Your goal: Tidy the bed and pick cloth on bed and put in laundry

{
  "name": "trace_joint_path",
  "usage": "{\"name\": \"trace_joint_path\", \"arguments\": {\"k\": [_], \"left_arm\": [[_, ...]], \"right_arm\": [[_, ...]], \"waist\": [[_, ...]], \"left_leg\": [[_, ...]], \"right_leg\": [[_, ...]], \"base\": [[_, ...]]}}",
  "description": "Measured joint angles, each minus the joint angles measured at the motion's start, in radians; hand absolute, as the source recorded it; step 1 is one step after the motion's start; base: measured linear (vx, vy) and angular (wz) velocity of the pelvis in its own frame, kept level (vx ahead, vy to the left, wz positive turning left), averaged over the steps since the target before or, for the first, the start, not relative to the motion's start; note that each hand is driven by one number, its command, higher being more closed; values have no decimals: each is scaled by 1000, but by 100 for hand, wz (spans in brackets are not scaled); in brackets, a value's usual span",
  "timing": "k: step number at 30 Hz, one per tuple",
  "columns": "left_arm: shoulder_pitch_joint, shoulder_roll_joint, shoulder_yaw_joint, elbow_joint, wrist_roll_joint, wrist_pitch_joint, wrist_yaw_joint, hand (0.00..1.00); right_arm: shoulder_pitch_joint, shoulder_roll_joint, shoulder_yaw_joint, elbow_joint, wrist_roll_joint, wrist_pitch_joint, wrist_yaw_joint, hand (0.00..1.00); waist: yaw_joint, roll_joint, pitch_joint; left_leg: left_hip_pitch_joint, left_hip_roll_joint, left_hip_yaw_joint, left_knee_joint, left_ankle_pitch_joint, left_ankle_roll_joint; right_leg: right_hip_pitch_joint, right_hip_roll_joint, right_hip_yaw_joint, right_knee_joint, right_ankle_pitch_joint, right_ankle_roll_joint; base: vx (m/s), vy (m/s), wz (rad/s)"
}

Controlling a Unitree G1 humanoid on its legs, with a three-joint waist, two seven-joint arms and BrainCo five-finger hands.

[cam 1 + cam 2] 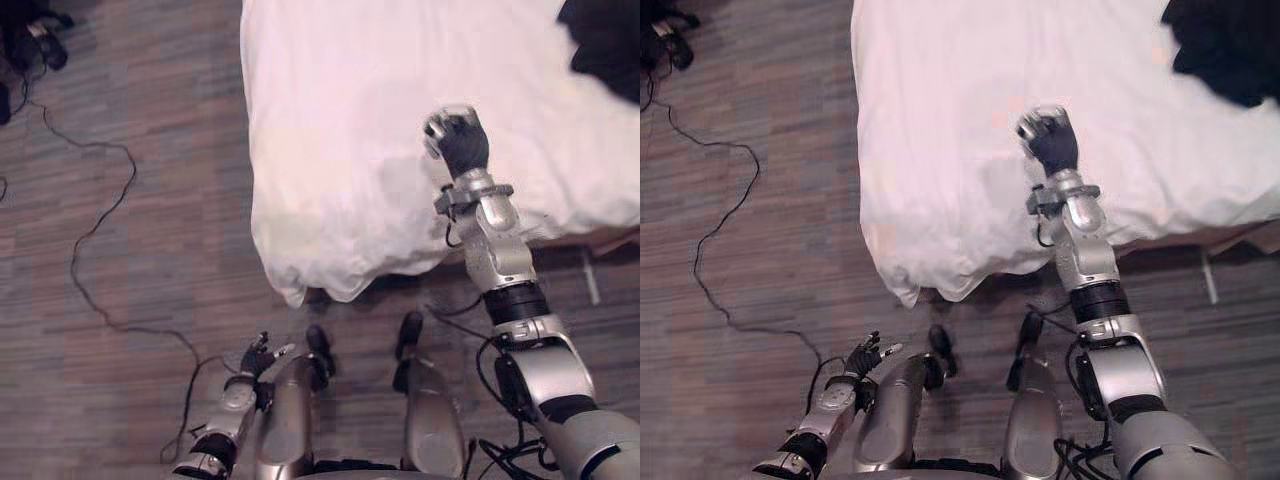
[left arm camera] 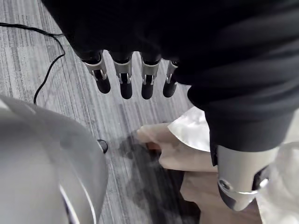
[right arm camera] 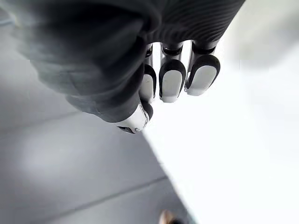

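Nearest, the left hand [image 1: 262, 355] hangs low over striped carpet [image 1: 150, 250] short of the bed [image 1: 340, 120], fingers straight, loose and empty. The right arm reaches up over the smooth white bed, right hand [image 1: 457, 137] curled into an empty fist. Crumpled black cloth [image 1: 605, 45] lies on the bed's far right part.

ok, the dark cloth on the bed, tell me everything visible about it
The dark cloth is black, matte, soft-looking fabric bunched in a crumpled heap with a ragged outline. It lies on the white duvet, far from the robot and to its right, partly cut off by the picture's edge. The right hand is over the duvet, clearly apart from it.
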Motion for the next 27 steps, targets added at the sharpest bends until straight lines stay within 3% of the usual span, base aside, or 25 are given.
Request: {"name": "trace_joint_path", "arguments": {"k": [5,7,12,13,15,16,17,18,19,21,22,23,25,27], "left_arm": [[-24,-15,-4,-31,-3,-34,-7,0],[-23,-14,4,-56,-4,-40,-12,0],[46,3,38,-100,-1,-49,-42,0],[70,4,51,-115,3,-50,-52,0],[87,7,52,-119,13,-50,-58,0],[107,13,54,-119,54,-46,-74,0],[110,15,54,-119,68,-44,-77,0],[115,17,51,-113,125,-37,-87,0],[116,17,45,-95,204,-21,-112,0],[130,13,38,-81,242,6,-129,0],[153,16,28,-64,268,19,-145,0],[167,23,23,-34,288,40,-160,0],[175,23,-15,10,293,69,-175,0],[142,-13,-51,30,300,77,-188,0]], "right_arm": [[160,-65,-198,-34,121,-85,-7,100],[302,-71,-290,-59,156,-91,-21,100],[701,57,-443,-138,219,-90,-45,100],[821,113,-487,-192,227,-92,-42,0],[914,159,-503,-207,227,-99,-40,0],[1014,216,-500,-183,215,-97,-41,0],[1032,230,-500,-174,210,-95,-41,0],[1068,261,-497,-142,184,-85,-39,0],[1095,290,-488,-67,141,-63,-33,0],[1096,304,-478,6,104,-40,-15,0],[1077,311,-451,63,75,-36,11,0],[1058,316,-425,115,47,-38,39,0],[1023,318,-360,188,-11,-42,81,0],[1018,320,-300,207,-49,-49,128,0]], "waist": [[-10,0,17],[-14,-1,17],[-74,-37,39],[-99,-52,37],[-123,-73,20],[-152,-109,-28],[-159,-117,-37],[-173,-132,-51],[-173,-140,-66],[-169,-142,-91],[-169,-138,-117],[-168,-139,-131],[-175,-125,-139],[-171,-101,-153]], "left_leg": [[1,30,7,114,-71,1],[4,43,10,137,-89,-1],[111,88,65,120,-126,-25],[163,98,82,91,-130,-30],[204,98,100,52,-125,-40],[241,99,129,0,-113,-58],[253,100,139,-12,-108,-61],[287,107,164,-33,-99,-69],[354,129,232,-58,-96,-74],[416,139,319,-96,-92,-84],[468,151,401,-121,-93,-96],[523,152,478,-134,-94,-105],[603,154,584,-156,-90,-116],[661,139,651,-179,-81,-130]], "right_leg": [[-49,-21,35,190,-109,6],[-50,-20,37,215,-134,16],[32,31,71,156,-135,20],[81,50,76,115,-127,20],[114,64,83,75,-113,13],[139,87,102,13,-93,15],[146,92,106,-1,-82,8],[171,109,119,-27,-67,9],[203,123,106,-65,-69,-20],[228,95,-30,-66,-91,-58],[241,71,-151,-60,-105,-80],[257,48,-248,-50,-80,-113],[266,45,-326,-25,-68,-128],[242,55,-414,41,-126,-174]], "base": [[-9,-8,-10],[47,-40,-6],[117,-15,-43],[172,5,-51],[158,-19,-38],[141,-26,-42],[185,-23,-54],[176,-12,-73],[189,-7,-93],[138,33,-134],[200,46,-194],[237,7,-225],[175,-62,-169],[134,-133,-132]]}}
